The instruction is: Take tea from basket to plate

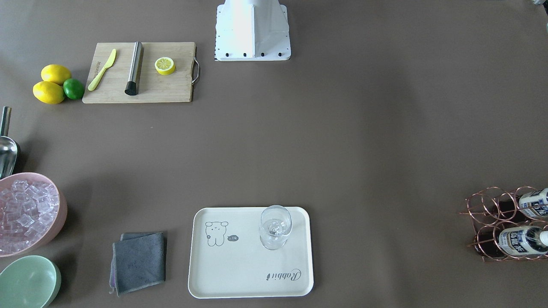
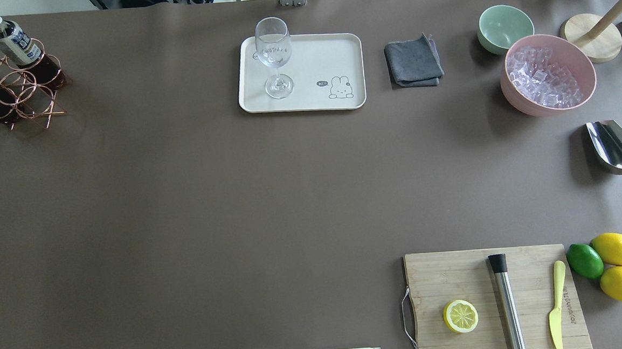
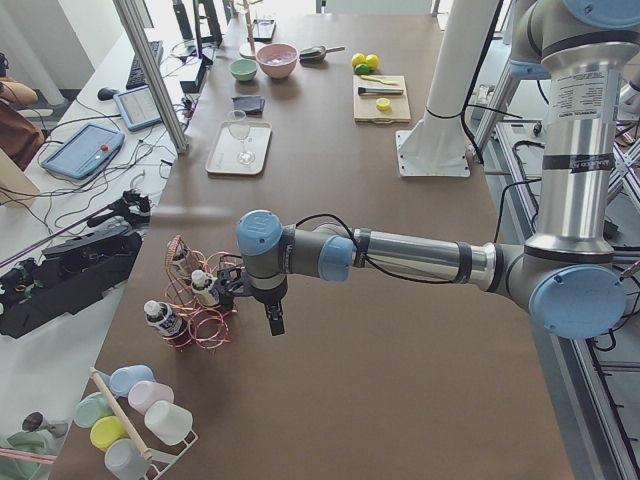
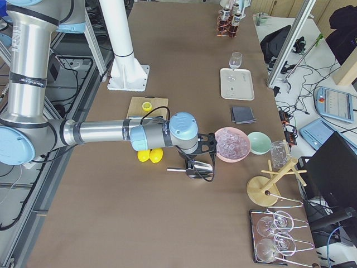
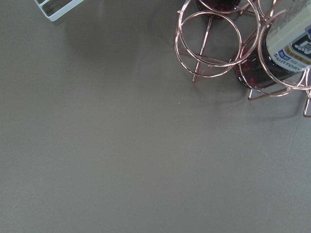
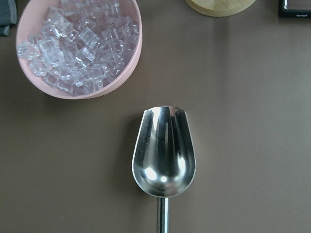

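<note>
The tea [image 2: 13, 40] sat in the basket [image 2: 31, 97] at the tabletop's [image 2: 183, 204] far left corner, caps up, seemingly for gripping. The left arm [image 3: 400, 255] hovered beside it. Both arms' jaws stood wide open.

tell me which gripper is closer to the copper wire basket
Left. The left gripper hangs just beside the basket, at the left end of the table. The right gripper is at the opposite end, above the metal scoop, far from the basket.
</note>
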Motion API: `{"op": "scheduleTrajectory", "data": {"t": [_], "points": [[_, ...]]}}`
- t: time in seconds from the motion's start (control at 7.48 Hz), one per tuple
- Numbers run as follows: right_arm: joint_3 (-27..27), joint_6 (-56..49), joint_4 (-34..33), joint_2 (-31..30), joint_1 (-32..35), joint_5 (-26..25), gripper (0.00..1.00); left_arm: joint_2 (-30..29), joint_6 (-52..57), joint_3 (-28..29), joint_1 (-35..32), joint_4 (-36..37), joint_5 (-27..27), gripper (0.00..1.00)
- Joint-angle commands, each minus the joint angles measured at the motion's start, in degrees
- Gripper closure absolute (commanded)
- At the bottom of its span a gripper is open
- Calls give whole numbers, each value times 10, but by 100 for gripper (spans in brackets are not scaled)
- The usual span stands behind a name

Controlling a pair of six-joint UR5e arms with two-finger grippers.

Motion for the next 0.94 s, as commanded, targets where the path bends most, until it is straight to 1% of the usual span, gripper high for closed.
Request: {"op": "scheduleTrajectory", "data": {"t": [0.0, 0.13, 0.27, 0.4, 0.53, 0.67, 0.8], "points": [[-13, 2, 108, 8, -60, 64, 0, -43, -174, -18, -42, 120, -1, 1], [-19, 14, 129, 32, -87, 64, 0, -62, -252, -11, -75, 148, -2, 1], [-20, 25, 130, 67, -116, 63, 0, -68, -342, -11, -89, 152, -8, 1], [-26, 37, 130, 104, -145, 61, 0, -92, -392, -3, -89, 155, -8, 1], [-30, 38, 130, 134, -177, 61, 1, -156, -499, 51, -92, 162, -11, 2], [-27, 37, 131, 148, -204, 61, 1, -229, -555, 139, -92, 157, -11, 2], [-23, 38, 131, 167, -216, 61, 1, -266, -561, 177, -92, 159, -11, 2]]}}
